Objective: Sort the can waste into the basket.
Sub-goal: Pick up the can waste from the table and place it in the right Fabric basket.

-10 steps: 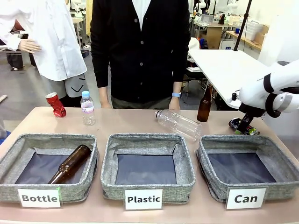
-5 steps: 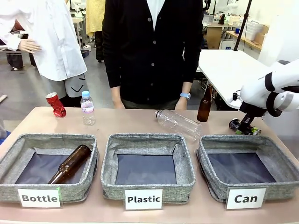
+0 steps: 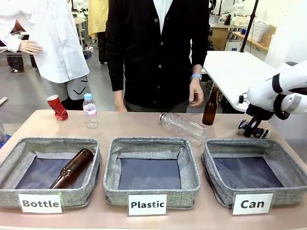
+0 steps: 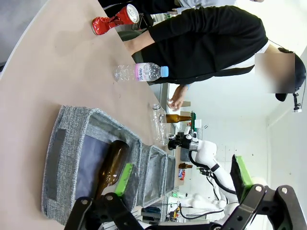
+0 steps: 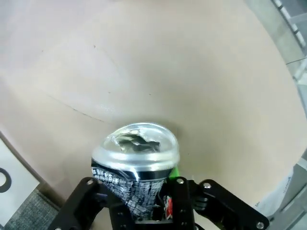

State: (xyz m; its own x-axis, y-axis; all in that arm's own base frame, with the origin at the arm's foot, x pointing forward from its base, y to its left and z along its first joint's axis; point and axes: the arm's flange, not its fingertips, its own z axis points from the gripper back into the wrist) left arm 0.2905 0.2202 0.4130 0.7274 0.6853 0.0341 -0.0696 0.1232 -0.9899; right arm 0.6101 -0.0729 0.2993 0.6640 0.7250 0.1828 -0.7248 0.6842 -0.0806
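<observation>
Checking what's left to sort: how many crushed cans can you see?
2. The red can sits at the table's far left, beside the upright plastic water bottle. The dark printed can is clamped in the right tool, just behind the Can basket. None seem hidden.

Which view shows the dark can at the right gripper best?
Right wrist view: the dark can sits close up, crushed top showing, clamped in the right gripper. Front view has it mostly hidden by the gripper; left wrist view shows that spot far off, too small.
</observation>
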